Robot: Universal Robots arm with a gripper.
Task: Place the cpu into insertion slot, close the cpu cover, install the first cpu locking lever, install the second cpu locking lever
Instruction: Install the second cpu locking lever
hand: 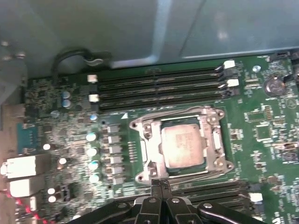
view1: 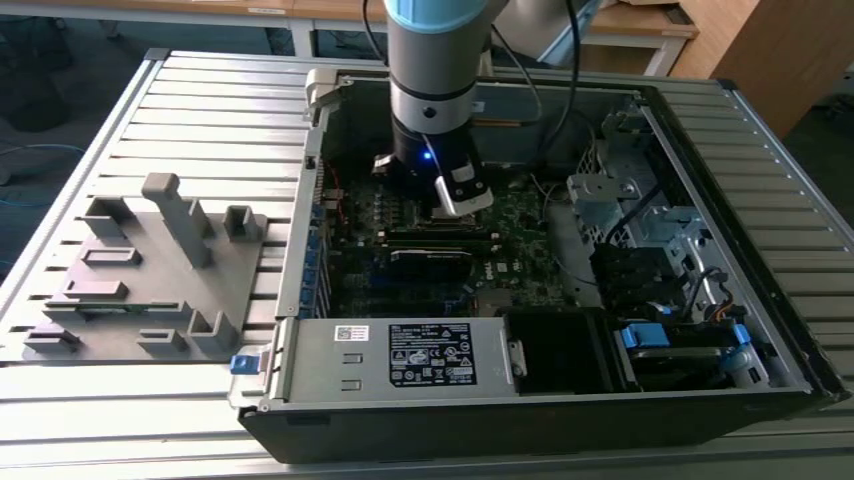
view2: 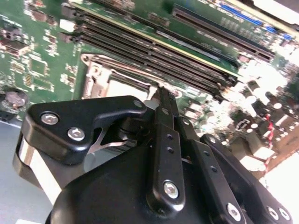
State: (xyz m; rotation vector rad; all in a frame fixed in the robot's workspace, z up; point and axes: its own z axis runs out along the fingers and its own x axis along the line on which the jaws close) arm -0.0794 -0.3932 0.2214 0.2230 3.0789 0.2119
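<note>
The silver-grey cpu (hand: 183, 147) lies flat in the insertion slot (hand: 138, 125) on the green motherboard. The metal cpu cover (hand: 217, 142) is folded down around it, its window framing the chip. A thin wire lever (hand: 177, 115) runs along one side of the socket and another (hand: 198, 173) along the opposite side. My gripper (hand: 160, 183) is shut, its black fingertips pressed together right at the socket's edge by that second lever. In the second wrist view the shut gripper (view2: 162, 93) points down beside the cpu (view2: 122, 87).
Long black memory slots (hand: 159, 86) flank the socket on both sides. The arm (view1: 434, 100) reaches down into the open computer case (view1: 747, 250). A power supply (view1: 400, 355) sits at the near side, and a grey fixture plate (view1: 147, 270) lies on the slatted table at the exterior view's left.
</note>
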